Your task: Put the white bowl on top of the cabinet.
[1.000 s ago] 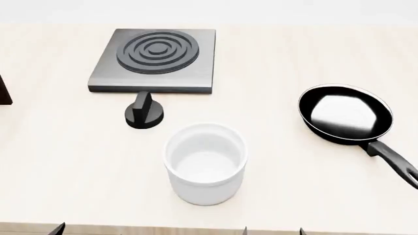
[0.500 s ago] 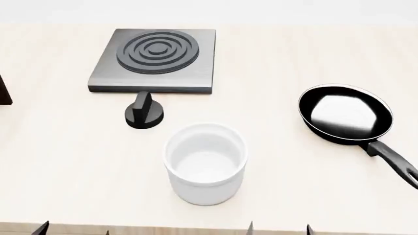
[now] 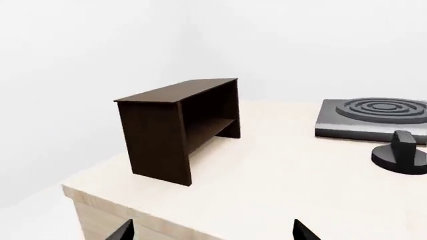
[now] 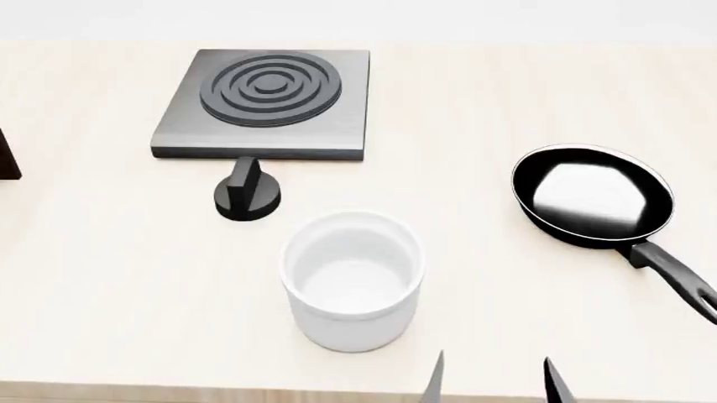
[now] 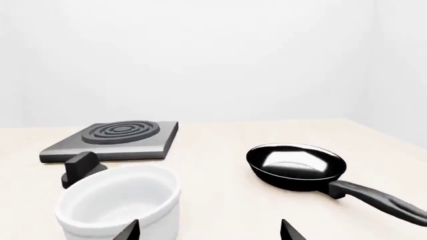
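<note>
The glossy white, straight-walled bowl (image 4: 353, 279) stands upright and empty on the worktop (image 4: 505, 302), just ahead-left of the right end effector (image 4: 493, 379), whose fingers are apart; the left end effector's (image 3: 212, 232) are likewise apart.

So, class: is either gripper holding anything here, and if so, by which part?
Nothing is held. The right gripper is open and short of the white bowl; the left gripper is open over the bare table.

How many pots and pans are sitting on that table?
2. The white bowl, pot-like, stands near the table's front edge at the middle; the black frying pan lies to its right, handle pointing toward the front. Others may be out of view.
</note>
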